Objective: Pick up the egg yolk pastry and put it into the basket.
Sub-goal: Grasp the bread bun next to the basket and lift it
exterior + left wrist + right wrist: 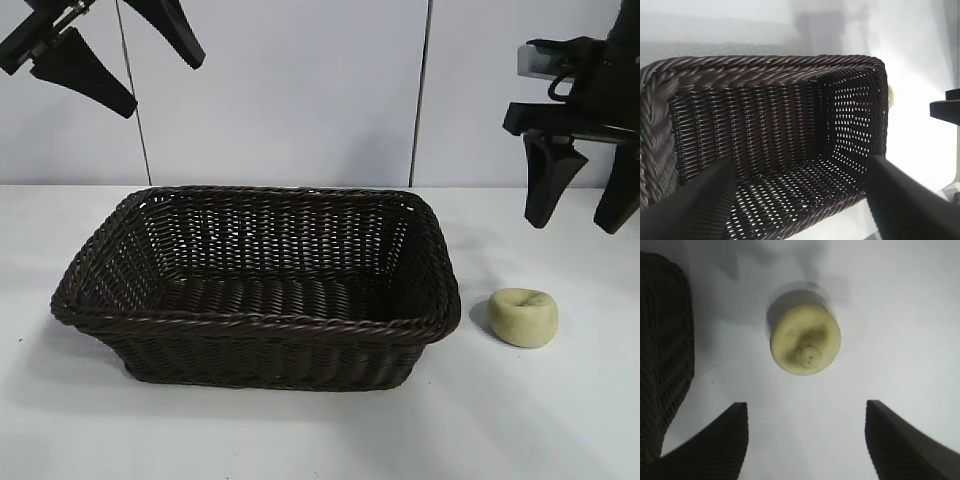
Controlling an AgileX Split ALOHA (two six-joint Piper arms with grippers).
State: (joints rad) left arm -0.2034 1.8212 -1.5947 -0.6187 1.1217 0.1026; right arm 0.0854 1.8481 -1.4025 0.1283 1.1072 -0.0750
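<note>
Approach step: right claw (582, 210), fingers apart and empty, hangs above the egg yolk pastry (524, 317) (beside the basket (250, 325)); next, lower and close. Left claw (120, 60) parked, apart.

The exterior camera looks out from the robot's own side, slightly above the worktop (300, 440), taking in the whole basket (255, 325) and the egg yolk pastry (524, 317). The left wrist camera looks obliquely and closely into the basket (765, 67), with what may be the pastry's edge beyond its far wall. The right wrist camera looks straight down on the pastry (805, 339), sharing the basket's side (665, 355).
</note>
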